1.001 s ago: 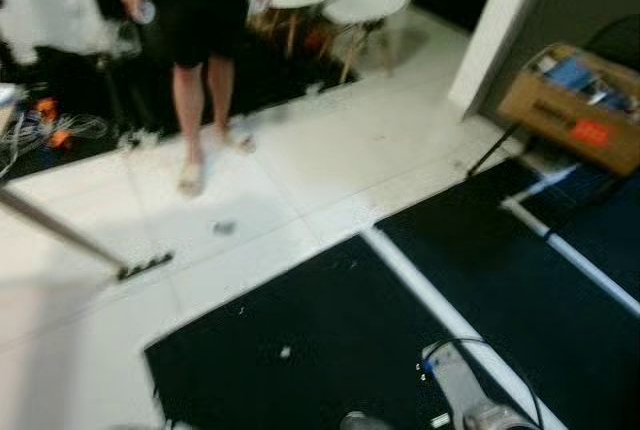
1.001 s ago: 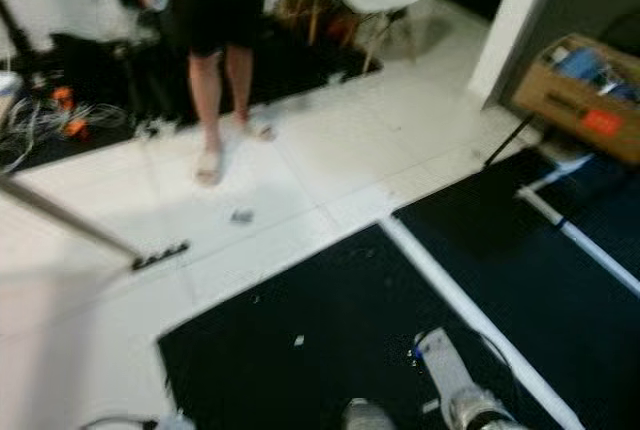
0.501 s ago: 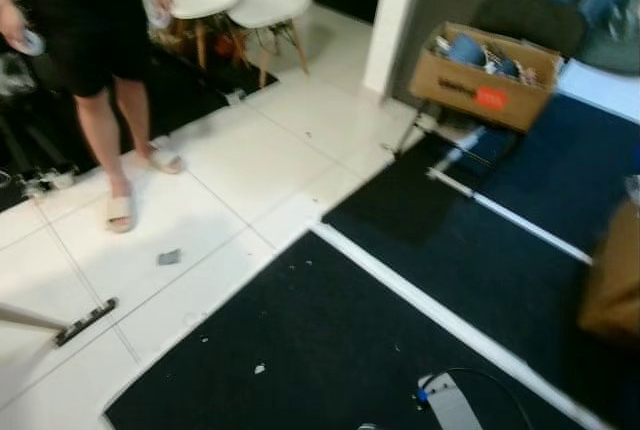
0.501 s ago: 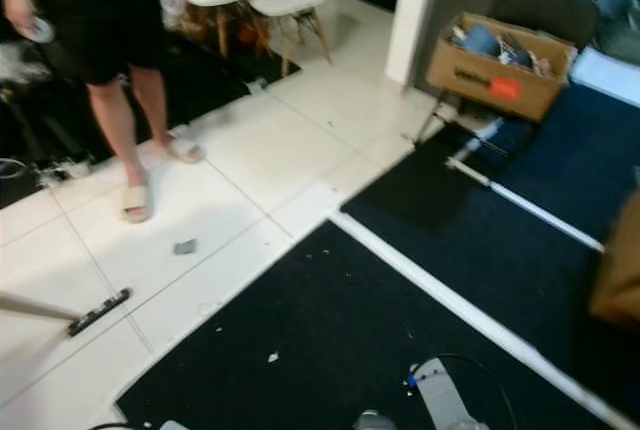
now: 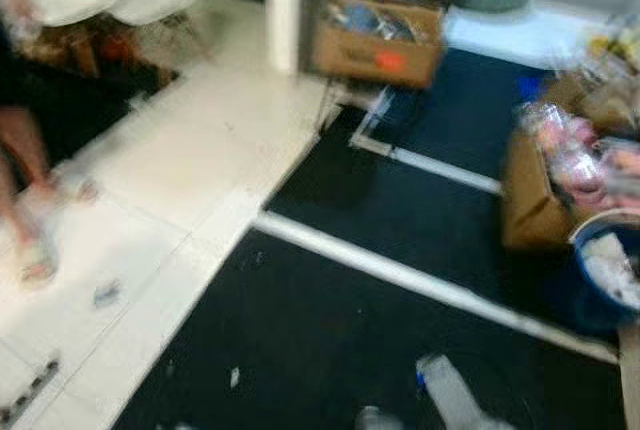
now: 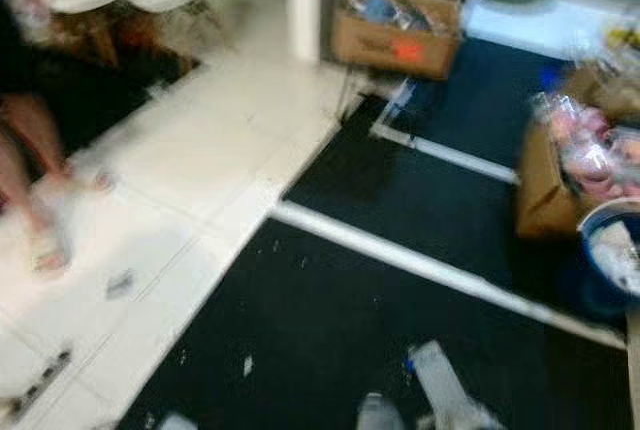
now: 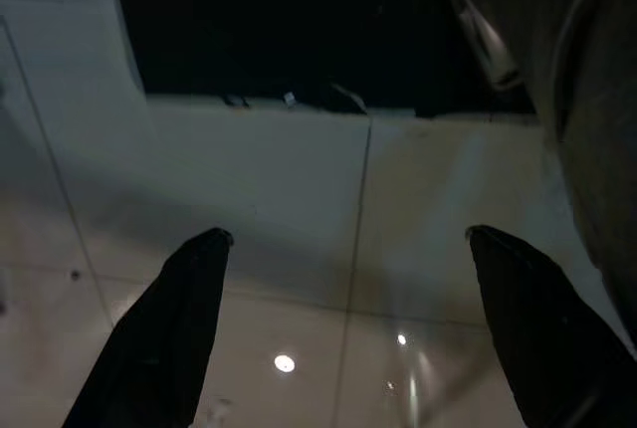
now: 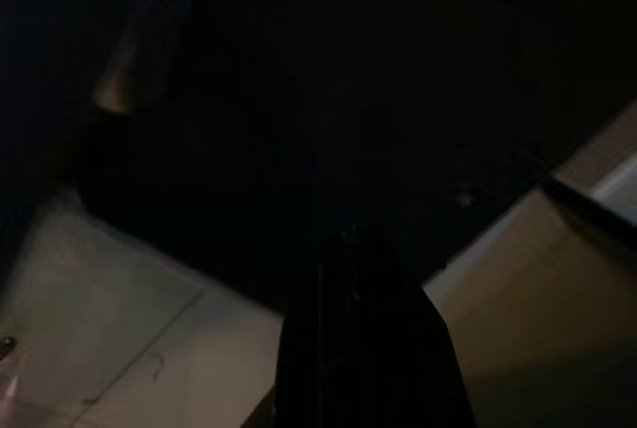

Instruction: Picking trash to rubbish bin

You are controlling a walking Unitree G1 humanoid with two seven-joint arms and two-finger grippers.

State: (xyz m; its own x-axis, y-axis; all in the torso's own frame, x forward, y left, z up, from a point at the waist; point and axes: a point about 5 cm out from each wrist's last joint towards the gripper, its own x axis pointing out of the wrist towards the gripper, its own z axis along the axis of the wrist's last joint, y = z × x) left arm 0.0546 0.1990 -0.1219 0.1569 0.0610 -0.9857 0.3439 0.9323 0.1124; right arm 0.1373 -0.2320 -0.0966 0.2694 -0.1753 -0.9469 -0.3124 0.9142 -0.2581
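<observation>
- A black carpet floor (image 5: 340,330), crossed by white strips, is being shown blurred across the head views, with pale glossy tiles (image 5: 170,170) lying from nine to eleven o'clock.
- A person's bare legs in pale sandals (image 6: 40,200) are being shown at nine o'clock, standing on the tiles.
- A brown cardboard box of mixed items (image 5: 378,38) is being seen at twelve o'clock, and a second brown box holding pink packets (image 6: 575,175) at two o'clock.
- A round blue bin with white contents (image 5: 612,272) is being seen at three o'clock, just beside the second box; it is judged to be the rubbish bin.
- The left gripper (image 7: 348,328) is being held over the tiles with its two black fingers (image 7: 159,338) spread wide apart and nothing between them.
- The right gripper (image 8: 368,338) is being shown too dark for its fingers to be judged.
- A small grey scrap of trash (image 5: 106,294) is lying on the tiles at eight o'clock, and white flecks (image 5: 233,377) are lying on the carpet at six o'clock.
- The task is judged to be at an early stage: trash is not yet being carried, and picking and binning are being left to do.
</observation>
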